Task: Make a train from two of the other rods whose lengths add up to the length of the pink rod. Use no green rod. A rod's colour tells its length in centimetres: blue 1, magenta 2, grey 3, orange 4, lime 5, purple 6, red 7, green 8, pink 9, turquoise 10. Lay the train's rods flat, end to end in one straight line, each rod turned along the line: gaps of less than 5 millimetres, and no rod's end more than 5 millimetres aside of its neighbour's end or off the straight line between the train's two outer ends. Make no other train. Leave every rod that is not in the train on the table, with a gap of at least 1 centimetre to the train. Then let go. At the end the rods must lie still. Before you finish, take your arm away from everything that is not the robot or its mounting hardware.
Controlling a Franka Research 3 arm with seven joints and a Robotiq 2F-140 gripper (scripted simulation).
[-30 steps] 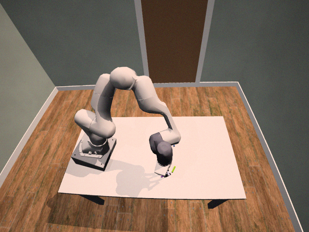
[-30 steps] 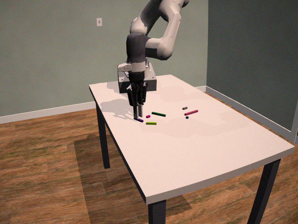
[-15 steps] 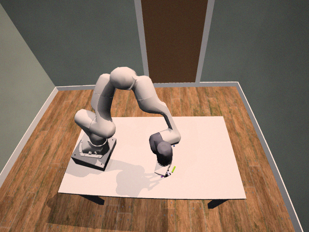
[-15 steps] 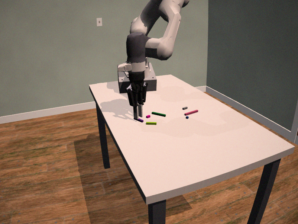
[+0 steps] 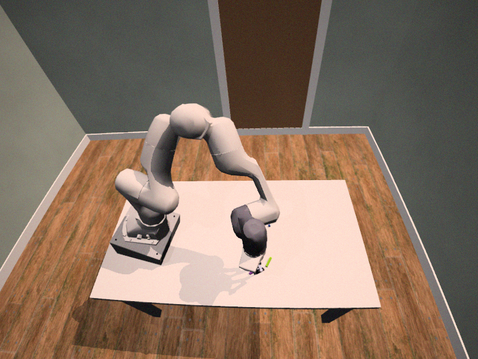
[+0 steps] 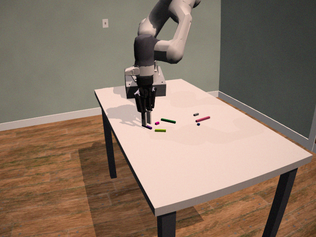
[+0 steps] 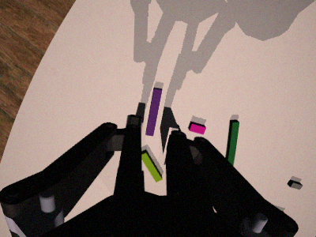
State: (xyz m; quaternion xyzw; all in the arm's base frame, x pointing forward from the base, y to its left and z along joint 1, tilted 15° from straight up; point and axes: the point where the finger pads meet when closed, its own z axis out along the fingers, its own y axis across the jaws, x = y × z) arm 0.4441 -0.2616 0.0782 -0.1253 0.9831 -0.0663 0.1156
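The purple rod [image 7: 154, 109], a small square-section bar, lies flat on the white table [image 6: 204, 158] near its left edge, its long axis running straight away from the tool [image 7: 152, 128] in the wrist view. The tool's dark fingers stand narrowly parted astride the rod's near end; whether they grip it cannot be told. Lime rod [image 6: 160, 130] lies just beside; wood-plank floor, grey-green walls.
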